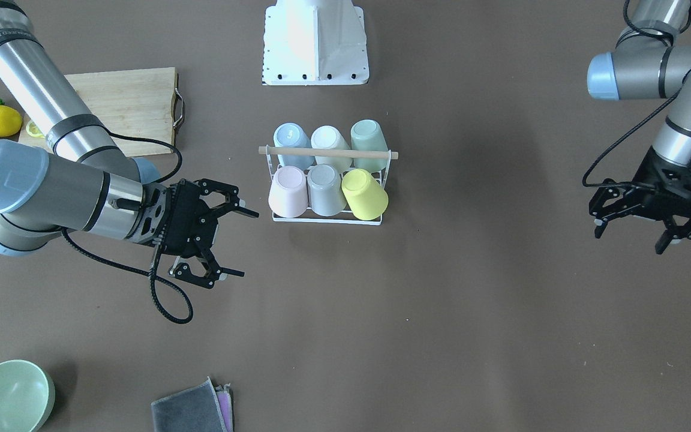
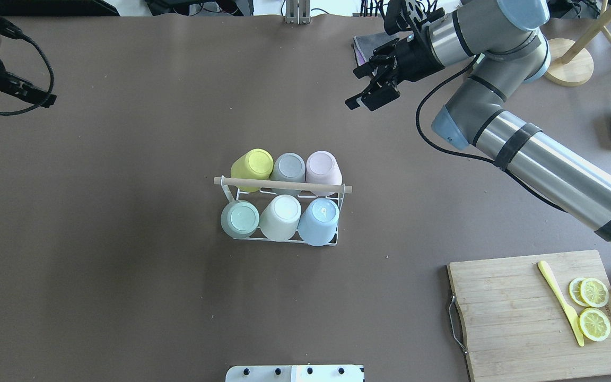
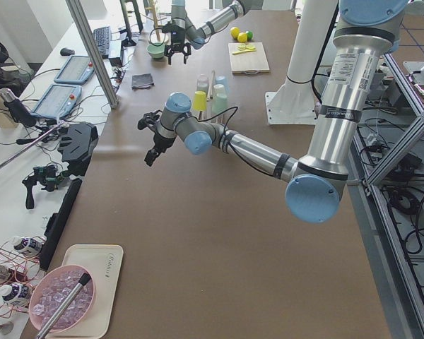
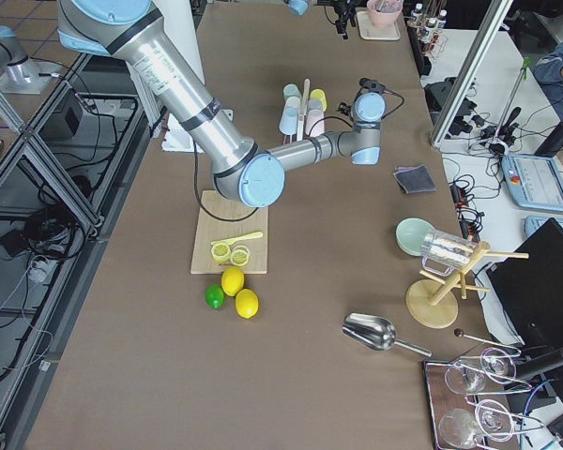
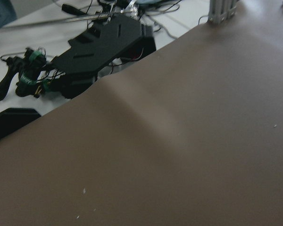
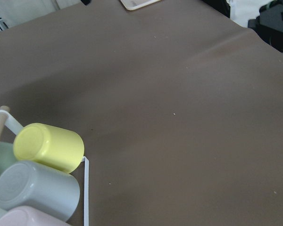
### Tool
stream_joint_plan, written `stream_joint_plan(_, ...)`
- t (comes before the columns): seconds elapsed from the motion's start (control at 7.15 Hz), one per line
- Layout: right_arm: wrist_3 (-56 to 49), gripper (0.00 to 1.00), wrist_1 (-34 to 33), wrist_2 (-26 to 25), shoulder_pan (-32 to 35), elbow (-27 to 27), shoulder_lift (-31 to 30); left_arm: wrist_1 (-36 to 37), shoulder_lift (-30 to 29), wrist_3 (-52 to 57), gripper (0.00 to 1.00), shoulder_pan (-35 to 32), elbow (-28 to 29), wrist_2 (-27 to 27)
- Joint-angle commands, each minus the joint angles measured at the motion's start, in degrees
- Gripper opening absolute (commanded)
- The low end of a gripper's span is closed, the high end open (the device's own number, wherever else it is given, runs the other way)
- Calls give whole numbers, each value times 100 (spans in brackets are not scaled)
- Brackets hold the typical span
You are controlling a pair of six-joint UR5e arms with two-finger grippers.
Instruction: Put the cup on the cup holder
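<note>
i see the cup holder (image 1: 327, 153) at the middle of the tabletop, carrying six upside-down cups (image 1: 326, 189), the yellow cup (image 1: 364, 193) tilted. my right gripper (image 1: 248, 243) hangs near it, jaws spread and empty. my left gripper (image 1: 628, 240) is well apart toward the tabletop's left end, also spread and empty.

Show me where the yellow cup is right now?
Overhead view: the yellow cup is upside down on the white rack, mid-table, far row's left end, next to the grey cup.
</note>
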Motion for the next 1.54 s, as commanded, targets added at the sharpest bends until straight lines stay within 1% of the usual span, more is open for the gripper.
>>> stream_joint_plan(0.0,-29,100,-1856,-30,235,7,-24,1667,101,345,98,-472,-135,-131)
stream_joint_plan(0.14,-12,100,-3111,-457,193,7,37,1812,276,486,98,-656,91,-165)
stream_joint_plan(0.28,-12,100,-3959,-966,201,102,90,1804,530,1009,98,-841,372,-192)
stream_joint_plan(0.42,-3,100,-4742,-1119,253,103,82,1804,541,1084,98,-1278,940,-566)
stream_joint_plan(0.56,-3,100,-5245,-1521,358,112,91,1735,550,1180,98,-1622,1425,-1170)
stream_joint_plan(0.7,23,100,-5346,-2029,386,199,126,1734,619,1616,98,-1782,1725,-1359)
stream_joint_plan(0.84,75,100,-5800,-2035,429,531,135,1734,899,2125,98,-2218,1842,-1439)
stream_joint_plan(0.98,85,100,-6579,-1921,552,1073,-5,1743,936,2183,98,-2284,1817,-1710)
stream_joint_plan(1.12,94,100,-6839,-1772,692,1844,-606,1725,937,2105,98,-2362,1825,-1730)
stream_joint_plan(1.26,181,100,-6833,-1762,798,2635,-1474,1699,928,2069,98,-2450,1756,-1765)
stream_joint_plan(1.4,225,99,-6850,-1692,1069,3009,-1996,1707,893,1756,98,-2451,1415,-1800)
